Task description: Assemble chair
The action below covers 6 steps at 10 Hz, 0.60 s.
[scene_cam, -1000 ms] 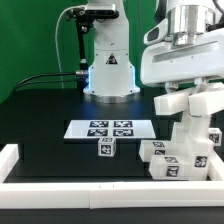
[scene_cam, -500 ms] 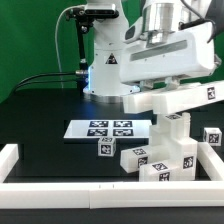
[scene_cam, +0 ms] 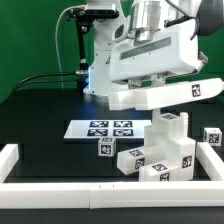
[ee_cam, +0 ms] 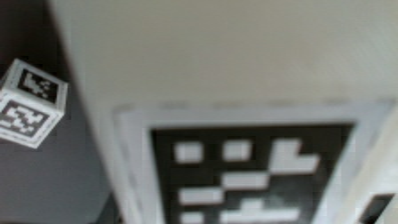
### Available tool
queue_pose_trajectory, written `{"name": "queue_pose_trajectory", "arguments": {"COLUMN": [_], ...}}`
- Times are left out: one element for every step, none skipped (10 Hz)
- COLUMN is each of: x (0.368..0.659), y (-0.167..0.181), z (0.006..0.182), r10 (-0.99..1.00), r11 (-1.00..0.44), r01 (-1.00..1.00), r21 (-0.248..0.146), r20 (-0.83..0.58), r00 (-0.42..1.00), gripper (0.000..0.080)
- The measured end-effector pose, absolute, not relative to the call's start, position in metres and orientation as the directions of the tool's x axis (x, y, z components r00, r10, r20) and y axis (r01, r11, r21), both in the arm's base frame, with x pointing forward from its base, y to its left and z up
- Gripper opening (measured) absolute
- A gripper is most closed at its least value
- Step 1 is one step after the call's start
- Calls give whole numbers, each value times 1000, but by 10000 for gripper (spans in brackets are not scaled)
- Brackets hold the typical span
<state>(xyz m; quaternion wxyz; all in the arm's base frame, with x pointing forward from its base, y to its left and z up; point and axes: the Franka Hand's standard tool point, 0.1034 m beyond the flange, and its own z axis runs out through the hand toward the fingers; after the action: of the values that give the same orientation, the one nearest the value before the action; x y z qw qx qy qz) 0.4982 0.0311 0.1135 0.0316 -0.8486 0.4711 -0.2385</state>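
Hand: my hand [scene_cam: 150, 88] is clenched on the white bar [scene_cam: 185, 93]. The fingers themselves are hidden between my wrist and the bar.
Bar: I hold it off the bench [scene_cam: 50, 120], lying almost level. The end at the exterior view's right sits a little higher and carries a square tag [scene_cam: 196, 90].
Stepped structure: the joined white chair pieces [scene_cam: 165, 155] stand on the bench right under the bar, toward the exterior view's right. Several tags face the camera. The top block [scene_cam: 171, 120] comes up close to the bar's underside, but I cannot tell whether they touch.
Small cube: one tagged cube [scene_cam: 105, 149] sits alone on the bench, just in front of the marker board [scene_cam: 75, 127] and to the left of the stepped structure.
Far cube: another tagged cube [scene_cam: 212, 135] stands at the exterior view's right edge, beside the structure.
Border rail: the low white rail [scene_cam: 60, 188] runs along the front and the left of the bench.
Wrist view: the bar [ee_cam: 231, 60] fills nearly the whole picture, blurred, with its tag [ee_cam: 249, 170] up close. A loose cube [ee_cam: 32, 100] shows past the bar's edge. I cannot tell which of the two it is.
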Motion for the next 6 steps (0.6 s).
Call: {"name": "queue_pose_trajectory", "arguments": {"x": [499,503,505,507,507,506], "y": [25,17,13,15,26,37], "z": [114,116,115,112,111,110], "r10": [-829,-845,-858,-863,-870,-876], "r11": [-536,-513,-490,-481,-473,-465], "r01": [-799,-813,-826,-832,-835,-838], "r21": [-272,-277,-278,-276,-281,-285], "r20": [345,330,321,315,299,285], "r00": [439,421,400,394,392,389], "gripper": [284,284,284,284,284,284]}}
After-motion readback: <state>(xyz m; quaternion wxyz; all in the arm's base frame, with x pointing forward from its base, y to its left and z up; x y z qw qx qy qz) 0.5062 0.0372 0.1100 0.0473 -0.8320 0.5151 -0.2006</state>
